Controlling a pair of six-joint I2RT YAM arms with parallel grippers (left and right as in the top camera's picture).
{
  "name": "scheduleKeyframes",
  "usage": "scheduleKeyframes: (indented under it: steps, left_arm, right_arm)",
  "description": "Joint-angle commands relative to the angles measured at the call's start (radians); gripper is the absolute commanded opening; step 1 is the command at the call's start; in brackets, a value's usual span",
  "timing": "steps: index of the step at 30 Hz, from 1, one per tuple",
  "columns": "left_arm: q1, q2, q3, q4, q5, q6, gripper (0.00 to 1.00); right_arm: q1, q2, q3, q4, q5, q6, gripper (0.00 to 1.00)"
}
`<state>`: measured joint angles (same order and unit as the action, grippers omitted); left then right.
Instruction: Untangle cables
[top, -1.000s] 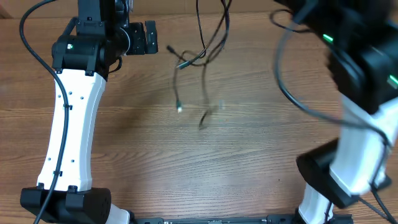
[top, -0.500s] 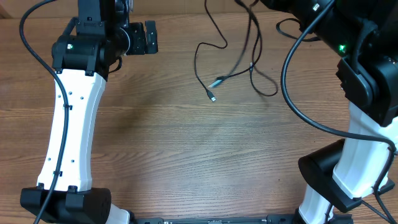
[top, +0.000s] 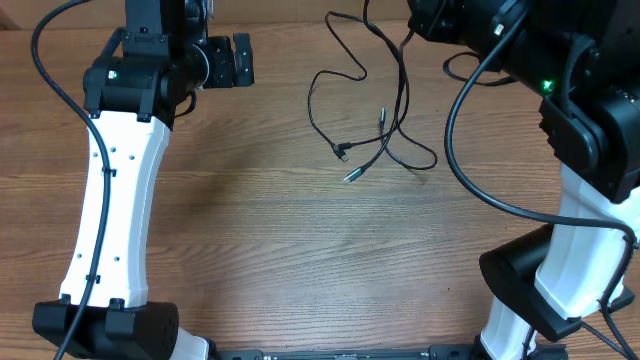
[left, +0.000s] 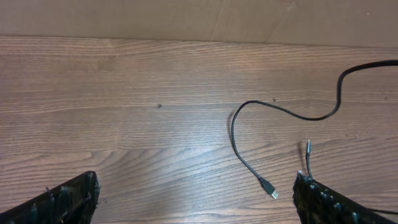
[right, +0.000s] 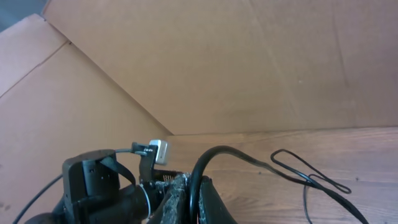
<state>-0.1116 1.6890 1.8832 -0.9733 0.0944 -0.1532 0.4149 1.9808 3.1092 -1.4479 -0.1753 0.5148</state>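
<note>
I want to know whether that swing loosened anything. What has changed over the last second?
The right gripper, shut on the cables, swung them rightward and lowered them. The strands, blurred and dangling before, now lie spread on the table with three plug ends apart. Nothing was newly grasped or let go. The left arm stayed put, and the left gripper is open as before.

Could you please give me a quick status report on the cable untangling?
Left gripper open, off the cables. Right gripper shut on the cables; loose strands lie crossed on the table. Nothing seen in the way.
</note>
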Motion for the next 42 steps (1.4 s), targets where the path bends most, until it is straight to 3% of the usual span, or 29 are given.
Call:
scheduleKeyframes:
  steps: [1,4,6,7,9,14,17,22,27,33,38,39,40,42]
  left_arm:
    - [-0.006,0.0,0.006,0.051,-0.005,0.013,1.0]
    - [-0.007,0.0,0.006,0.055,0.148,0.042,1.0]
    - [-0.007,0.008,0.005,0.043,0.432,0.292,1.0]
    - [-0.007,0.013,0.005,0.003,0.62,0.484,0.99]
    - [-0.007,0.022,0.005,-0.082,0.785,0.716,1.0]
    - [-0.007,0.041,0.003,-0.106,0.782,0.888,0.99]
    - [-0.007,0.048,0.003,-0.018,0.709,0.901,1.0]
    - [-0.009,0.052,0.003,-0.012,0.679,0.91,0.99]
    - [-0.009,0.073,0.003,-0.013,0.602,1.02,1.0]
    - [-0.007,0.125,0.003,-0.005,0.585,1.154,1.0]
    - [-0.006,0.14,0.003,0.003,0.591,1.159,1.0]
    - [-0.006,0.14,0.003,0.003,0.595,1.16,0.92]
    - [-0.006,0.14,0.003,0.003,0.599,1.159,0.75]
    - [-0.007,0.14,0.003,0.002,0.602,1.159,0.1]
  right_arm:
    - [0.005,-0.004,0.006,-0.006,0.003,-0.047,0.04]
    - [0.005,-0.004,0.006,-0.011,0.005,-0.053,0.04]
    - [0.005,-0.004,0.006,-0.014,0.004,-0.053,0.04]
    - [0.005,-0.004,0.006,-0.014,-0.001,-0.053,0.04]
    - [0.005,-0.004,0.006,-0.019,-0.003,-0.053,0.04]
    - [0.005,-0.004,0.006,-0.058,-0.031,-0.093,0.04]
    - [0.005,-0.004,0.006,-0.065,-0.102,-0.145,0.04]
    - [0.005,-0.004,0.006,-0.057,-0.307,-0.172,0.04]
    - [0.005,-0.004,0.006,-0.031,-0.544,-0.172,0.04]
    - [0.005,-0.004,0.006,-0.032,-0.602,-0.172,0.04]
    - [-0.013,-0.004,0.006,-0.033,-0.601,-0.172,0.04]
    - [-0.021,-0.004,0.006,-0.035,-0.601,-0.172,0.04]
    - [-0.027,-0.004,0.006,-0.036,-0.601,-0.172,0.04]
    - [-0.037,-0.004,0.006,-0.044,-0.601,-0.172,0.04]
